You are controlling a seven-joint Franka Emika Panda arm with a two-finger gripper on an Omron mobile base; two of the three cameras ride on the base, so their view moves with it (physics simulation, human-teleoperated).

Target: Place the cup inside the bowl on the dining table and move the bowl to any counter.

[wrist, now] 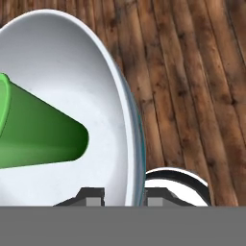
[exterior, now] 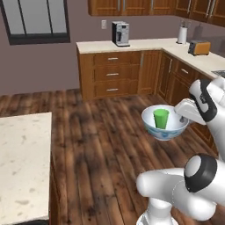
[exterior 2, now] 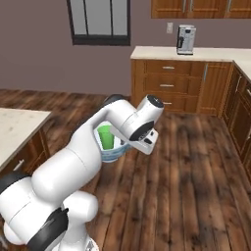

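The white bowl [exterior: 166, 131] with its pale blue patterned outside hangs in the air over the wooden floor, and the green cup [exterior: 161, 118] stands upright inside it. My gripper [exterior: 183, 117] is shut on the bowl's right rim. In the hand view one fingertip lies inside the bowl [wrist: 62, 72] and one outside, with the rim between them at the gripper [wrist: 124, 196], and the cup [wrist: 38, 132] shows at the left. From the right base, the bowl [exterior 2: 113, 154] and cup [exterior 2: 105, 137] peek out behind my arm. The dining table [exterior: 22, 162] lies to the left. The counter [exterior: 198, 61] runs along the right.
A coffee machine [exterior: 120, 34] stands on the back worktop, with a paper towel roll [exterior: 182, 34] and a toaster [exterior: 199, 47] in the corner. Brown cabinets [exterior: 113, 74] sit below. Wooden floor [exterior: 96, 145] stretches between the table and the cabinets.
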